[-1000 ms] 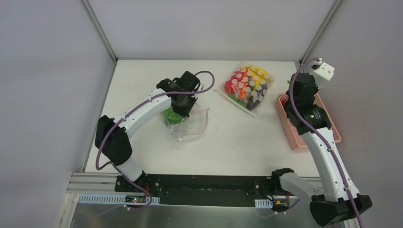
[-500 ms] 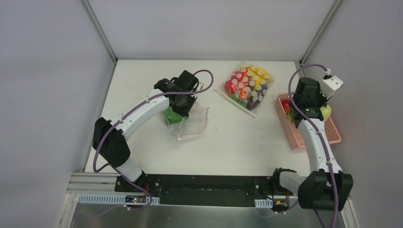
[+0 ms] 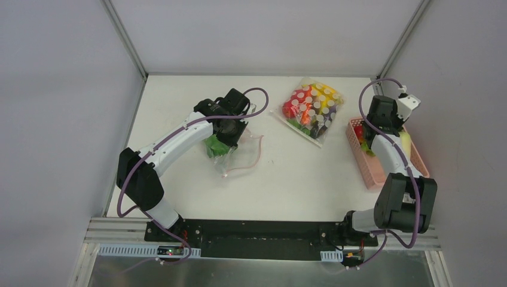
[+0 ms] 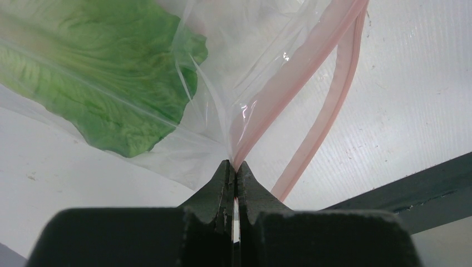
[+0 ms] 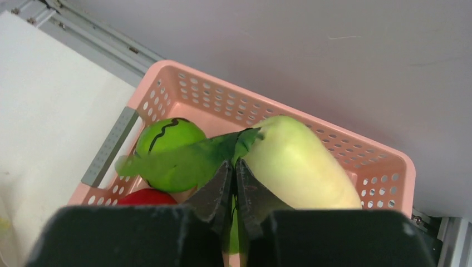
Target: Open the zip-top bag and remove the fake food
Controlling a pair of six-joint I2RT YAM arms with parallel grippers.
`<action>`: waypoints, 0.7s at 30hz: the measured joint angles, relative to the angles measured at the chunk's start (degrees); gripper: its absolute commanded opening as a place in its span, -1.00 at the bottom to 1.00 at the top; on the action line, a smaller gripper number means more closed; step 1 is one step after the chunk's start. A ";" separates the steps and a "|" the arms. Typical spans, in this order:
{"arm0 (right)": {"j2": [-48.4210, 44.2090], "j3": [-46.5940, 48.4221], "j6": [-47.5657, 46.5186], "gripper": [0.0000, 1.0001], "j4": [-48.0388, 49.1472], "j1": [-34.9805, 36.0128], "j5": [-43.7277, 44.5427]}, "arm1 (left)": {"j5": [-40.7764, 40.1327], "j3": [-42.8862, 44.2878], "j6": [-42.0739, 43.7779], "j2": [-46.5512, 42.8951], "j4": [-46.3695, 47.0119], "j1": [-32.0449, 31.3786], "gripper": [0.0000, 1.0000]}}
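Observation:
The clear zip-top bag (image 3: 234,161) lies left of the table's middle, its pink zip strip (image 4: 289,89) parted into two loops. A green lettuce leaf (image 4: 94,83) is still inside it (image 3: 215,146). My left gripper (image 4: 234,167) is shut on the bag's plastic edge right at the zip strip. My right gripper (image 5: 234,164) is shut on the green leafy top of the long white radish (image 5: 300,167) and holds it just over the pink basket (image 5: 267,105). A green round fruit (image 5: 167,136) and a red apple (image 5: 147,196) lie in the basket.
A white-dotted clear bag (image 3: 311,107) of red, orange and yellow items lies at the back between the arms. The pink basket (image 3: 420,170) stands at the table's right edge, close to the right wall. Metal frame posts stand at the back corners.
My right arm has folded back and brought the radish lower over the basket. My left arm and the zip-top bag have not moved.

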 measured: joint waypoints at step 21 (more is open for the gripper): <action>-7.10 -0.20 4.74 0.65 -8.70 -0.11 -18.23 | -0.02 0.00 0.00 0.00 0.02 0.00 -1.00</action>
